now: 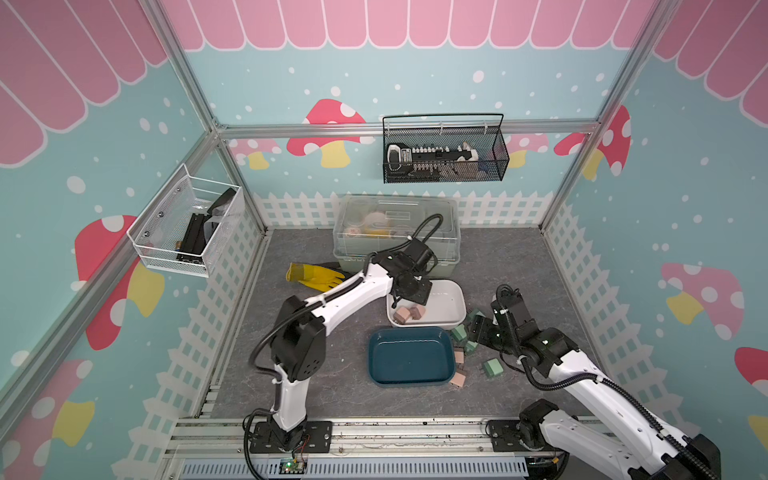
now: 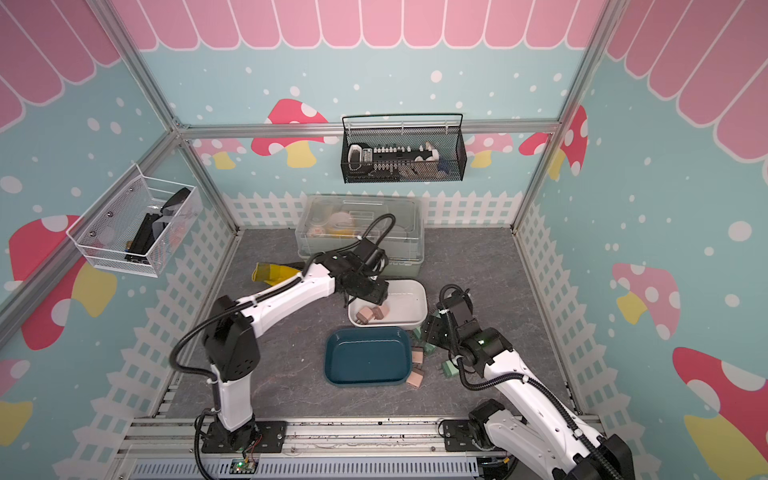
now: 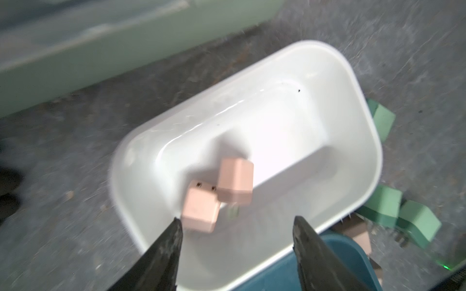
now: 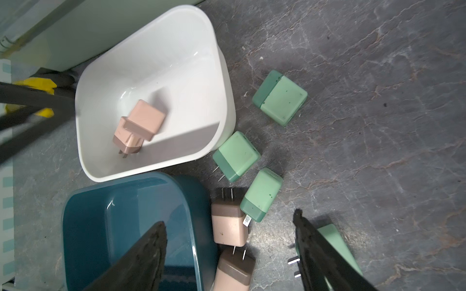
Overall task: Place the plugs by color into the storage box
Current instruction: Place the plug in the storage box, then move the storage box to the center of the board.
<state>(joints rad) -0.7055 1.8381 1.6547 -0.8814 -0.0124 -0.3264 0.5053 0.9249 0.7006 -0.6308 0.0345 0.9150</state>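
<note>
My left gripper [image 3: 237, 218] and right gripper [image 4: 230, 217] both gape, empty. Closing the right would pinch nothing, the pink plug [image 4: 228, 229] and green plug [image 4: 261, 194] being well below its jaws.

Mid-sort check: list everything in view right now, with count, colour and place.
white tub: one, white, behind teal tub.
teal tub: one, dark teal, empty.
pink plugs: four, pinkish-tan, two in white tub, two beside teal tub.
green plugs: four, mint, on the mat right of the tubs.
lidded container: one, clear over grey-green, at back.
glove: one, yellow, front-left of container.
wall baskets: two, black on back wall, white on left wall.
left gripper: black, open, over white tub.
right gripper: black, open, over loose plugs.
</note>
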